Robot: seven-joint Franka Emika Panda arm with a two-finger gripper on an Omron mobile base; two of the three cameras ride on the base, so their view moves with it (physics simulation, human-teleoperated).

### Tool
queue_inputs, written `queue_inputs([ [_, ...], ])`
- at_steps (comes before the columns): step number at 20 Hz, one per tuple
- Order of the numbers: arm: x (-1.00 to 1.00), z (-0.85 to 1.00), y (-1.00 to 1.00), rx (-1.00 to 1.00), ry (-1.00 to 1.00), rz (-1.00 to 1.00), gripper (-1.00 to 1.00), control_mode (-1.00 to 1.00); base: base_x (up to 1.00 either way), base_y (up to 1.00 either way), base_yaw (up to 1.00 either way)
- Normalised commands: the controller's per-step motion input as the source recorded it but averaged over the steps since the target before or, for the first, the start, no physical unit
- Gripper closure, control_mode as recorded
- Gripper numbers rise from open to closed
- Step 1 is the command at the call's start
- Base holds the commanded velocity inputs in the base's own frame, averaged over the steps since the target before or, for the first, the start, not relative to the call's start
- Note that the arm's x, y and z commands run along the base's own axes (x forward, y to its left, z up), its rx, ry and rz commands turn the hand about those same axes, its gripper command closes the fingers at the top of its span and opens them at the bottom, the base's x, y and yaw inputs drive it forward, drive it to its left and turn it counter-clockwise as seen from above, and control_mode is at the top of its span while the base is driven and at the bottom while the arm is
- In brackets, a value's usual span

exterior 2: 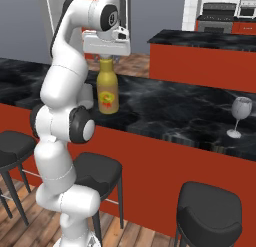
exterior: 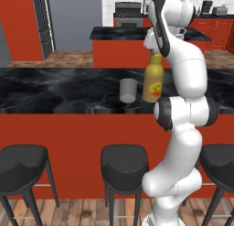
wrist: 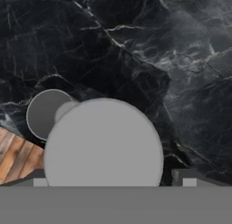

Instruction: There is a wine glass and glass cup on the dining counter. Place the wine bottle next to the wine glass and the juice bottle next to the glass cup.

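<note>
The tall yellow juice bottle [exterior: 153, 81] [exterior 2: 107, 91] stands upright on the black marble dining counter [exterior: 55, 90] [exterior 2: 165, 106]. The grey glass cup [exterior: 128, 90] is just to its left. My gripper [exterior: 155, 53] [exterior 2: 106, 58] hangs straight over the bottle's neck, and its jaws stand wide and clear of the bottle. From the hand view, the bottle's top [wrist: 104, 143] is a large round disc between the fingertips, with the cup [wrist: 47, 114] beside it. The wine glass [exterior 2: 241, 111] stands far to the right on the counter. The wine bottle is out of view.
Black stools [exterior: 124, 161] [exterior 2: 97, 168] line the counter's near side. A shorter red island [exterior: 119, 35] [exterior 2: 200, 41] stands beyond the counter, with a stove [exterior: 129, 14] at the back wall. The floor is wooden.
</note>
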Motion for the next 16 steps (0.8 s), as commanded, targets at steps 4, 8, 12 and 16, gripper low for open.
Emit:
queue_inputs([
  [4, -0.19, 0.14, 0.00, 0.00, 0.00, 0.00, -1.00, -1.00, 0.00, 0.00, 0.00],
  [8, -0.16, 0.09, 0.00, -0.02, 0.00, 0.00, -1.00, -1.00, 0.00, 0.00, 0.00],
  [12, -0.27, 0.06, 0.00, 0.00, 0.00, 0.00, -1.00, -1.00, 0.00, 0.00, 0.00],
  [16, -0.38, 0.02, 0.00, 0.00, 0.00, 0.00, -1.00, -1.00, 0.00, 0.00, 0.00],
])
